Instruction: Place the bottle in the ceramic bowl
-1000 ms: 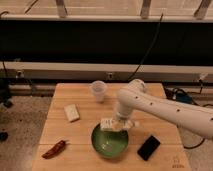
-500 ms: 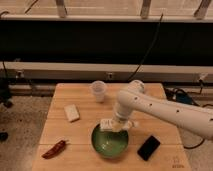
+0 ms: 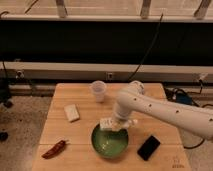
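The ceramic bowl (image 3: 110, 143) is round, glossy green and paler inside; it sits on the wooden table (image 3: 82, 131) near the front edge. My gripper (image 3: 112, 125) hangs over the bowl's far rim at the end of the white arm. The bottle (image 3: 106, 123), small and pale whitish, sits at the gripper's tip just above the bowl's far rim.
A translucent white cup (image 3: 98, 91) stands at the table's back. A flat whitish block (image 3: 71, 112) lies to the left. A red chili pepper (image 3: 54, 149) lies at the front left. A black phone-like slab (image 3: 149, 147) lies right of the bowl.
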You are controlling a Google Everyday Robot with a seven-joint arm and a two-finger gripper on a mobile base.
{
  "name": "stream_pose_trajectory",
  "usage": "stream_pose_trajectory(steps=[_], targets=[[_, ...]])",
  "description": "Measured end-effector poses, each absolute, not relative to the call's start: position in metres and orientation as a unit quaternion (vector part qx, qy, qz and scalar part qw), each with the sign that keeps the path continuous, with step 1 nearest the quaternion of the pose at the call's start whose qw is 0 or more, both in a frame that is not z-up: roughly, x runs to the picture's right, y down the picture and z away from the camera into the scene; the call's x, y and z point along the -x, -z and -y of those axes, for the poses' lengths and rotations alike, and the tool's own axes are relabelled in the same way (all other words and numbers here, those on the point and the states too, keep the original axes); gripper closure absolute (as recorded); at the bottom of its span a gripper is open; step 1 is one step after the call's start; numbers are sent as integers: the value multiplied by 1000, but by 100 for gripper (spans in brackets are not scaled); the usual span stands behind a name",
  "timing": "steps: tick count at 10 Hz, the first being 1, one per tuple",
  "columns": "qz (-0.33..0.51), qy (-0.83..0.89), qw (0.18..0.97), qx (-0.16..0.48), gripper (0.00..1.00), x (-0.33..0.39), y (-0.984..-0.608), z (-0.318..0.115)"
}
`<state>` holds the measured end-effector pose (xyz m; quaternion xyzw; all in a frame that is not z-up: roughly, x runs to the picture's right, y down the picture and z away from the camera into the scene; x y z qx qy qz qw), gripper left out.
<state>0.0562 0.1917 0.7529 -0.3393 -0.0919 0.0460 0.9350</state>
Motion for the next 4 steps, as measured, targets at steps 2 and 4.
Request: stream_pose_trajectory(steps=[2,4], targets=[[93,-44,935,339,29,-55,-753,-193],[94,-42,935,339,29,-55,-753,-194]])
